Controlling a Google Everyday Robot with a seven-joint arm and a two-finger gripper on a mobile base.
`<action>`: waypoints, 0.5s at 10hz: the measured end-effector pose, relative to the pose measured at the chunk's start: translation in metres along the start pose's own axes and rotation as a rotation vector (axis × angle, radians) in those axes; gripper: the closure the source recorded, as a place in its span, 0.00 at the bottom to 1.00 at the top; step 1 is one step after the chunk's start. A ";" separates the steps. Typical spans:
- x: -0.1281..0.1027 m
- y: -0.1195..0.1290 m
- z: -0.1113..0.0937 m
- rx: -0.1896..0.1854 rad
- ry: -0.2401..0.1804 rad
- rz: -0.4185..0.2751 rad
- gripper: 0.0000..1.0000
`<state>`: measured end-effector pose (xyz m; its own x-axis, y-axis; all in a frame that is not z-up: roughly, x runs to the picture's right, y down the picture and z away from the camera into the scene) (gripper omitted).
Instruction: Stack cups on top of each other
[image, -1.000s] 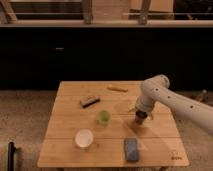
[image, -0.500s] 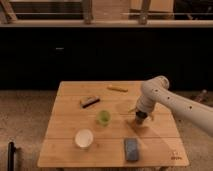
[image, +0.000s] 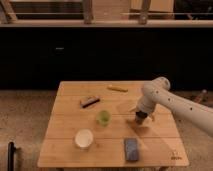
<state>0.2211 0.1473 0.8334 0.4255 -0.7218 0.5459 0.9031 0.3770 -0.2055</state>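
A light green cup (image: 103, 118) stands upright near the middle of the wooden table (image: 65, 125). A wider white cup (image: 84, 138) stands in front of it to the left, near the front edge. My gripper (image: 140, 119) points down at the table to the right of the green cup, about a cup's width or two away. A small dark shape sits at its tip. I cannot tell whether this is the dark grey tumbler, which shows nowhere else.
A flat blue-grey pad (image: 131, 149) lies front right, just in front of the gripper. A black-and-wood brush bar (image: 89, 101) lies behind the green cup. A thin yellow stick (image: 117, 89) lies near the back edge. A dark wall stands behind the table.
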 end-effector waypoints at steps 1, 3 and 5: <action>0.001 -0.002 0.000 -0.001 0.007 0.002 0.43; 0.002 -0.008 -0.002 -0.004 0.016 -0.003 0.63; 0.002 -0.013 -0.005 -0.007 0.021 -0.006 0.84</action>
<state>0.2101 0.1383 0.8333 0.4206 -0.7361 0.5303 0.9062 0.3683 -0.2076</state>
